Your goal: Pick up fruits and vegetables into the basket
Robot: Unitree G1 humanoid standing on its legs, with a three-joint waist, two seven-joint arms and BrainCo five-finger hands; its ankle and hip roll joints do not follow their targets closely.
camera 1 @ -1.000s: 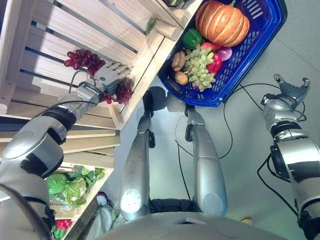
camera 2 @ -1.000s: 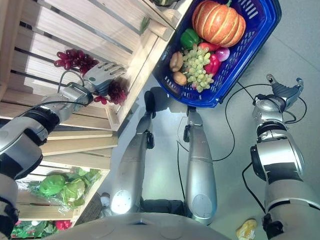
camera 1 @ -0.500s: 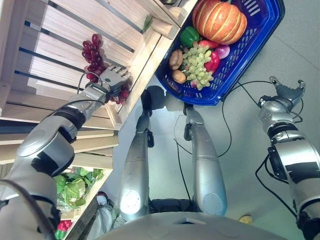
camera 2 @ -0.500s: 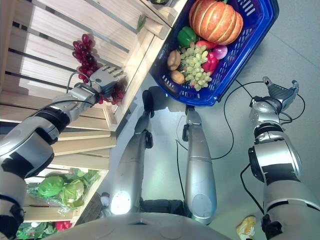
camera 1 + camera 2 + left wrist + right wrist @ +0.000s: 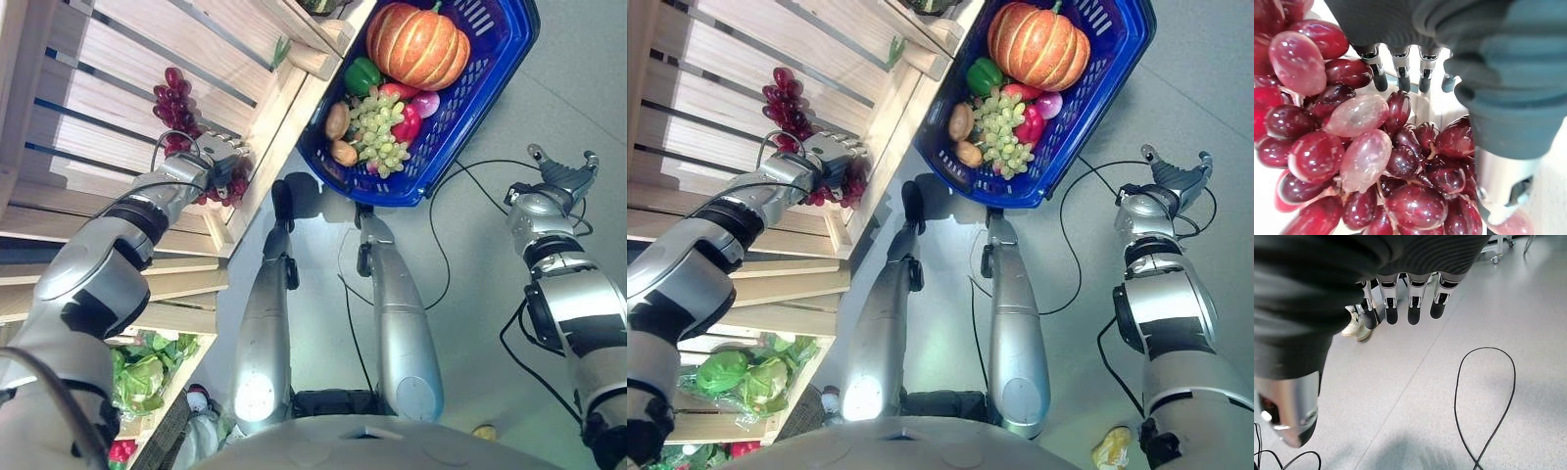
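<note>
left hand open over red grapes inside the wooden crate

the wooden crate (image 5: 147, 69) is taking up the side of the scene by the left arm, its pale slats bare apart from the fruit. the blue basket (image 5: 495, 73) is sitting on the grey floor (image 5: 588, 59) just beside the crate's corner, already carrying a pumpkin (image 5: 418, 44), green grapes (image 5: 377, 127) and peppers. the red grapes (image 5: 181, 103) are lying against the crate's slats, and the left hand (image 5: 217, 162) is holding its fingers (image 5: 1400, 68) and thumb open over the lower part of the bunch. the bunch is looking light, loose and smooth-skinned, likely to slip or swing, so a cupping hold near the stem should be serving best. the right hand (image 5: 560, 176) is hanging well apart from the crate, fingers relaxed and holding nothing.
</note>
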